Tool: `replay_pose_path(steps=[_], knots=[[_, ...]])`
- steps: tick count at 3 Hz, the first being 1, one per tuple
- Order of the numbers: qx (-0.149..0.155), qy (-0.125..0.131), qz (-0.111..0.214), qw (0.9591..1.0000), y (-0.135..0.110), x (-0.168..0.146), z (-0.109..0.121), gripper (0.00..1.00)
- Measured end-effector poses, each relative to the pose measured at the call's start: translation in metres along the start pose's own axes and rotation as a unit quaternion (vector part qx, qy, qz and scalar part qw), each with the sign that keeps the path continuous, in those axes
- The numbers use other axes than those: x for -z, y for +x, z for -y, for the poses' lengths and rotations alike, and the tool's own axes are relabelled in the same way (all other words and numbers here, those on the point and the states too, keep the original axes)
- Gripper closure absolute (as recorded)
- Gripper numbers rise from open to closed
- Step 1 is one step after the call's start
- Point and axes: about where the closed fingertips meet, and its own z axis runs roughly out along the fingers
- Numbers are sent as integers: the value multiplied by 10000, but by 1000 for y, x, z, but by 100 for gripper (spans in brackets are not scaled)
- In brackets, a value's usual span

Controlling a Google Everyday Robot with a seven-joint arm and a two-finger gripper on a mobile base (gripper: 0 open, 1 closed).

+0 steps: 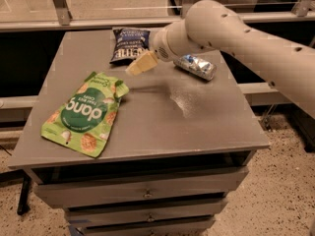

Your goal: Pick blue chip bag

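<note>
The blue chip bag [129,45], dark navy with white lettering, lies flat at the back of the grey table [147,127]. My gripper [140,64] hangs from the white arm that reaches in from the right. It is above the table, just in front of the bag's near edge and a little to its right. It holds nothing that I can see.
A bright green "dang" pouch [86,113] lies at the table's front left. A silver-blue can [196,66] lies at the back right, under the arm. Drawers sit below the tabletop. A glass rail runs behind the table.
</note>
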Motion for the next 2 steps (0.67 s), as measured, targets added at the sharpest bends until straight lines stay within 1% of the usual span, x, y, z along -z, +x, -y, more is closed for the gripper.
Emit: replay_pose_path(steps=[1, 2], knots=[[-26, 85, -41, 10000, 6, -26, 18, 0], [-83, 109, -38, 9999, 5, -51, 28, 0]])
